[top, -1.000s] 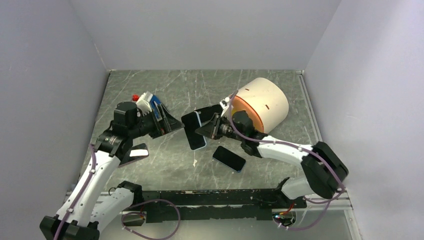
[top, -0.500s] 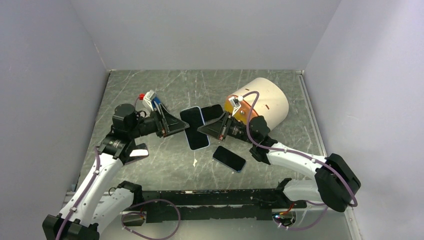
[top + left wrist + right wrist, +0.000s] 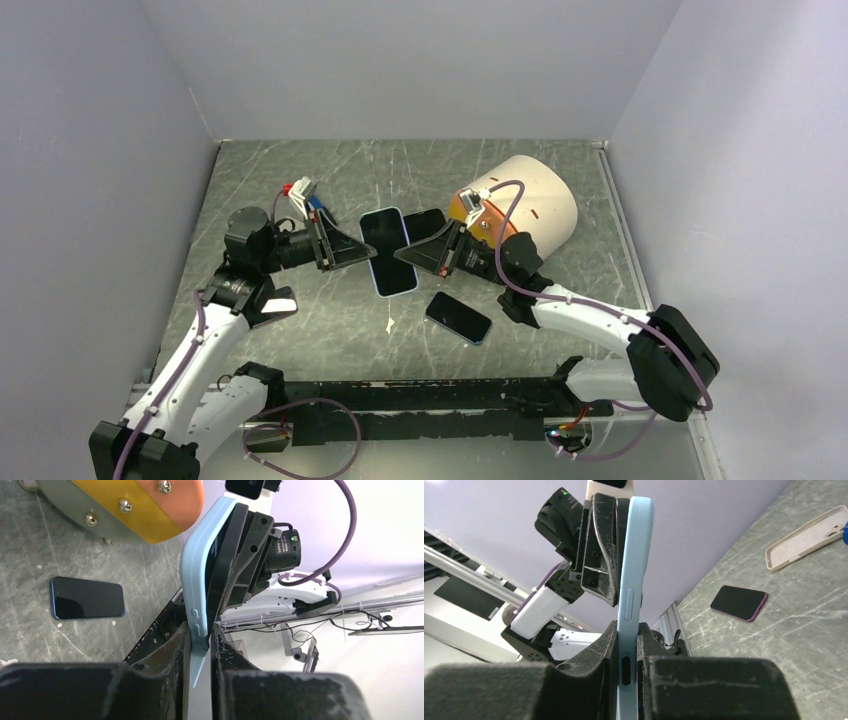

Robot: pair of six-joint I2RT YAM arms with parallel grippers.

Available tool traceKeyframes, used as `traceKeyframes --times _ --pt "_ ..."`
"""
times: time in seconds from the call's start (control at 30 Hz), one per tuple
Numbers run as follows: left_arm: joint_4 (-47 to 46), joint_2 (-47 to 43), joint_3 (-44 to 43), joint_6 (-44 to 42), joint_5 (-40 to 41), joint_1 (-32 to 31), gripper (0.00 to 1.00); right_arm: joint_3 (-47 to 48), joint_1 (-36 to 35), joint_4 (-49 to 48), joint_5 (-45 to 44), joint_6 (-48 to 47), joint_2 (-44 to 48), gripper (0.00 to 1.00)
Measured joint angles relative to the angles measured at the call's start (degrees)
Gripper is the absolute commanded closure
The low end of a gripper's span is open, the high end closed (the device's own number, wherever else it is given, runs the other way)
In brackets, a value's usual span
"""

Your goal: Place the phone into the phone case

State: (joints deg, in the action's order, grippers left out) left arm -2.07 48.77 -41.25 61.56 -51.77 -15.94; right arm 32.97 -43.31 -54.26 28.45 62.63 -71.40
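Note:
A light blue phone case (image 3: 388,251) hangs above the table's middle, with the dark face of a phone showing inside its rim. My left gripper (image 3: 365,250) is shut on its left edge, and my right gripper (image 3: 405,255) is shut on its right edge. In the left wrist view the case (image 3: 200,580) stands edge-on, its lower corner pinched in my left gripper (image 3: 200,640). In the right wrist view the case (image 3: 634,555) rises from my right gripper (image 3: 627,640), pinched tight between its two pads.
A dark blue phone (image 3: 458,317) lies flat near the front of the table. A cream drum with an orange face (image 3: 530,205) sits at the back right. A purple phone (image 3: 739,602) and a beige case (image 3: 806,537) lie on the left side.
My left gripper moved in from the left and closed on the case's left edge. The right gripper kept its hold and shifted the case slightly toward the back.

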Motion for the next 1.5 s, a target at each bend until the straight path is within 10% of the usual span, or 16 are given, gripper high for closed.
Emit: traceKeyframes --times 0.17,0.37,0.57,1.17,1.5 --pt "6.27 2.14 -3.82 -4.74 1.6 0.07 0.95 1.64 0.0 4.68 -1.57 -1.38 0.24 1.0" --pt "9.68 4.7 -5.84 -7.45 2.4 0.07 0.47 1.86 0.11 5.31 -2.43 -3.08 -0.13 1.0" --pt "10.38 5.16 -6.03 -7.39 2.56 0.07 0.35 1.9 0.57 5.57 0.37 -6.12 -2.12 1.0" --pt "-9.29 4.35 0.76 2.69 1.66 0.07 0.46 1.11 1.51 4.72 10.25 -9.31 -0.7 1.0" --pt "-4.52 2.27 0.74 -1.81 1.9 -0.26 0.94 -1.05 1.49 4.87 11.1 -5.75 0.31 1.0"
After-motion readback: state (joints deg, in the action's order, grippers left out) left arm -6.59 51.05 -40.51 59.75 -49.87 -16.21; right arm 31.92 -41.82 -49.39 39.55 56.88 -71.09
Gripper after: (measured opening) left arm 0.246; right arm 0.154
